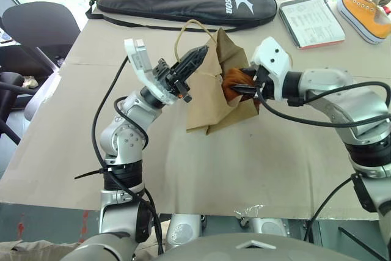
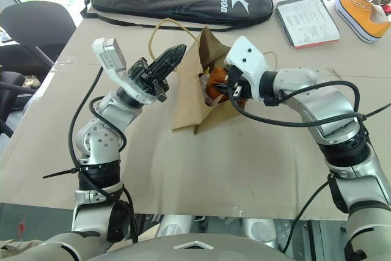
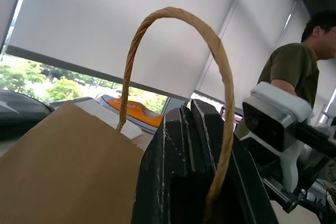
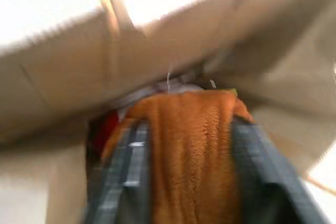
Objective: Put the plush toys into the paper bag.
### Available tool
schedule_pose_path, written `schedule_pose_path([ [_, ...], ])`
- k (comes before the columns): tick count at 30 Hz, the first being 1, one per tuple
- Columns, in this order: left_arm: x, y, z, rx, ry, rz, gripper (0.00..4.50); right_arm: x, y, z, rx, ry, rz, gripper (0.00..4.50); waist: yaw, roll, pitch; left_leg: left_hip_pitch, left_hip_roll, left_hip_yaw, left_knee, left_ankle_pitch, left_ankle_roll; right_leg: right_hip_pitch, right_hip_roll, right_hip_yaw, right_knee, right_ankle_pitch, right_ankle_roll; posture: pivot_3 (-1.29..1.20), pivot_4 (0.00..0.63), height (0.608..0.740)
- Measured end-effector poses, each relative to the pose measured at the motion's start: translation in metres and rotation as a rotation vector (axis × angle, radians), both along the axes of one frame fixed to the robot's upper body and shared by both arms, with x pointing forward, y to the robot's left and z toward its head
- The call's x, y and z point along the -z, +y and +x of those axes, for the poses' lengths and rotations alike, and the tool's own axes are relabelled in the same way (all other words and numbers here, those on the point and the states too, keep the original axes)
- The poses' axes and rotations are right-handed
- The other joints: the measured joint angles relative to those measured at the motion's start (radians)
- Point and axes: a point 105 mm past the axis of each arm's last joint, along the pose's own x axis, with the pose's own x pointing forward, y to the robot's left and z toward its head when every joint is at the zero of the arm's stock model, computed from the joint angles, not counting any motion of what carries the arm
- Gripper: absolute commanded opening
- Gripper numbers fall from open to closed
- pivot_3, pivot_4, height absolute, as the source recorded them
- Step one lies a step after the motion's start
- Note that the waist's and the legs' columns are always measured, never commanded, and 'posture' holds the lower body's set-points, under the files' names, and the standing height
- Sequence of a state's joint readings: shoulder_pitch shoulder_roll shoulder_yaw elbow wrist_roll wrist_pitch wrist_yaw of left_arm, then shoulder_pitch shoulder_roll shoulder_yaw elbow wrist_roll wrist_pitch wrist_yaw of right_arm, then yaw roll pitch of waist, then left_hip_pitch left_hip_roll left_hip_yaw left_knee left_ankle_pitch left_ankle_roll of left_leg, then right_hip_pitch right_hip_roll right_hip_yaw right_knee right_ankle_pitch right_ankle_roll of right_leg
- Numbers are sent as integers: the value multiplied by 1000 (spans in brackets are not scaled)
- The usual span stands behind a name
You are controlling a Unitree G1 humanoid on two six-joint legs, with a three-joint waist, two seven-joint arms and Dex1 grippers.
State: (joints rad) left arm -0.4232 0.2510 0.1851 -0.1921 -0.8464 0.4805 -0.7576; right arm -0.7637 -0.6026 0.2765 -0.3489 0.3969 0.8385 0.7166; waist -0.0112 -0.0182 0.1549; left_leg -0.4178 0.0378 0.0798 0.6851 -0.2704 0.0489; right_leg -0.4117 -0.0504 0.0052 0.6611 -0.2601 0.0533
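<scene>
The brown paper bag [image 1: 204,99] stands at the table's middle, its mouth turned toward my right arm. My left gripper [image 1: 195,59] is shut, with the twine handle [image 3: 178,17] looped about its fingers. At the bag's mouth my right gripper [image 1: 244,87] is closed on a plush toy. The orange-brown toy [image 4: 189,150] lies between its fingers, partly inside the bag. A patch of red [image 4: 107,129] shows deeper in the bag beside it, too blurred to identify.
A long black racket case [image 1: 183,4] lies along the table's far side. A clipboard with papers [image 1: 311,21] and an orange sneaker [image 1: 365,13] sit at the far right. A dark chair [image 1: 40,25] stands off the left edge. A person [image 3: 299,72] stands nearby.
</scene>
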Motion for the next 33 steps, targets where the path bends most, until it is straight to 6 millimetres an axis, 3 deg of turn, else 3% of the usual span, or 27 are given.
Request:
schedule_pose_path([
  [6,4,5,-2,-20,8,15,0,-8,-11,3,31,-16,0,2816,3,0,0,0,-1,0,0,0,0,0,-2,-1,0,0,0,0,150,740],
  [12,4,6,-2,-22,6,16,0,-48,-44,2,159,-42,162,2816,3,0,0,0,0,0,0,0,0,0,-2,-2,0,0,0,0,150,740],
  [14,4,6,-2,-23,4,20,0,-58,-68,5,274,-52,197,2816,3,0,0,0,0,0,0,0,0,1,-2,-2,0,0,0,0,150,740],
  [18,4,10,-1,-27,1,27,0,-37,-101,16,470,37,176,2816,0,0,0,0,-1,0,0,0,0,0,-2,-2,0,0,0,0,150,740],
  [24,4,11,1,-26,0,36,0,1,-111,34,590,262,255,2816,-2,0,0,0,0,1,-1,0,0,0,0,0,0,0,0,0,150,740],
  [29,2,16,2,-39,-7,53,0,11,-111,37,584,311,272,540,1,0,0,0,0,1,-1,0,0,0,0,0,-1,0,0,0,150,740],
  [31,1,19,2,-49,-12,53,0,15,-113,38,585,314,260,199,1,0,0,0,0,1,-1,0,0,0,0,0,0,0,0,0,150,740],
  [33,1,20,2,-54,-15,52,0,15,-116,38,593,310,260,199,0,0,0,0,0,1,-1,0,0,0,0,0,0,0,0,0,150,740],
])
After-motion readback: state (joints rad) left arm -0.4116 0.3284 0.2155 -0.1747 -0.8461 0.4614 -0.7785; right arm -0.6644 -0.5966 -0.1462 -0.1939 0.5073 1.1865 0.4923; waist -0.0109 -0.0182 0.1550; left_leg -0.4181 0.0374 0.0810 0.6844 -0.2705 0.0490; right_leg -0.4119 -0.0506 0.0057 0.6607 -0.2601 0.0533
